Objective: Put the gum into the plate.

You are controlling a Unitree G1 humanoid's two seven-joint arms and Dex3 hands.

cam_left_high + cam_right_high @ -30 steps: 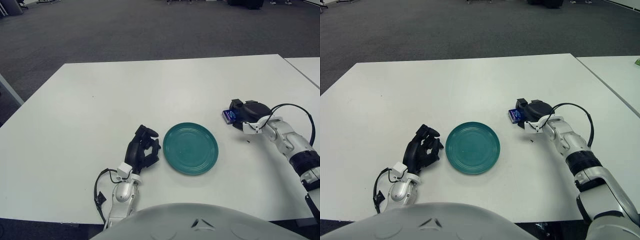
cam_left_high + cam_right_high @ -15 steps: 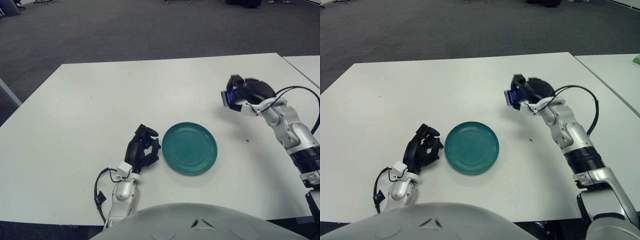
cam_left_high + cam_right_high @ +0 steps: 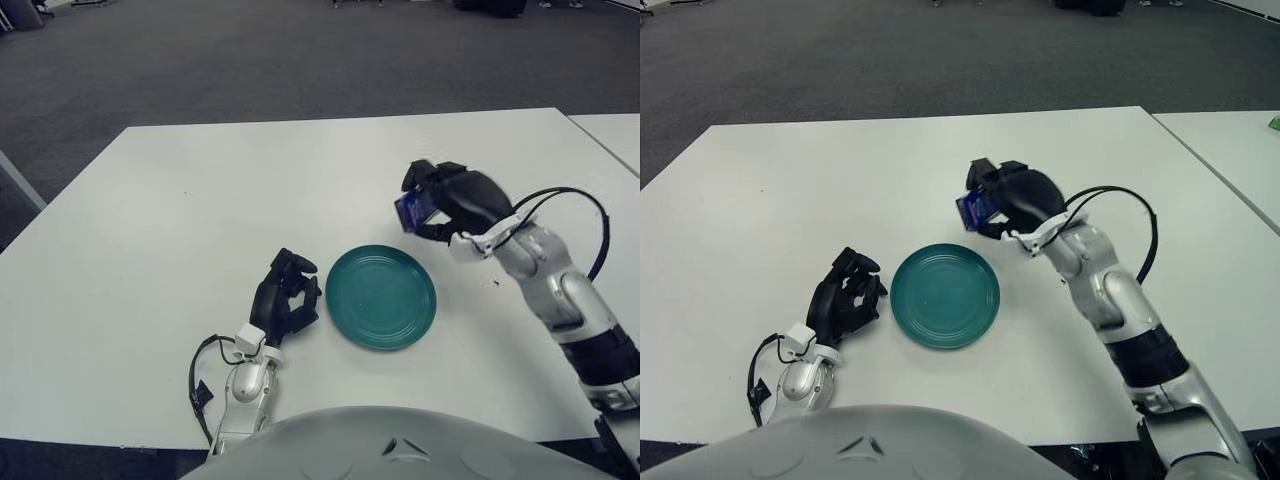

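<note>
A round teal plate (image 3: 381, 296) lies flat on the white table (image 3: 200, 200) in front of me. My right hand (image 3: 440, 200) is shut on a small blue gum pack (image 3: 410, 208) and holds it in the air above the plate's far right edge; it also shows in the right eye view (image 3: 973, 207). My left hand (image 3: 285, 298) rests on the table just left of the plate, fingers curled, holding nothing.
A second white table (image 3: 610, 130) stands at the far right. A small dark speck (image 3: 497, 282) lies on the table right of the plate. Grey carpet floor lies beyond the table's far edge.
My right hand lifted the gum pack off the table at the right and carried it left and up toward the plate. The left hand has not moved.
</note>
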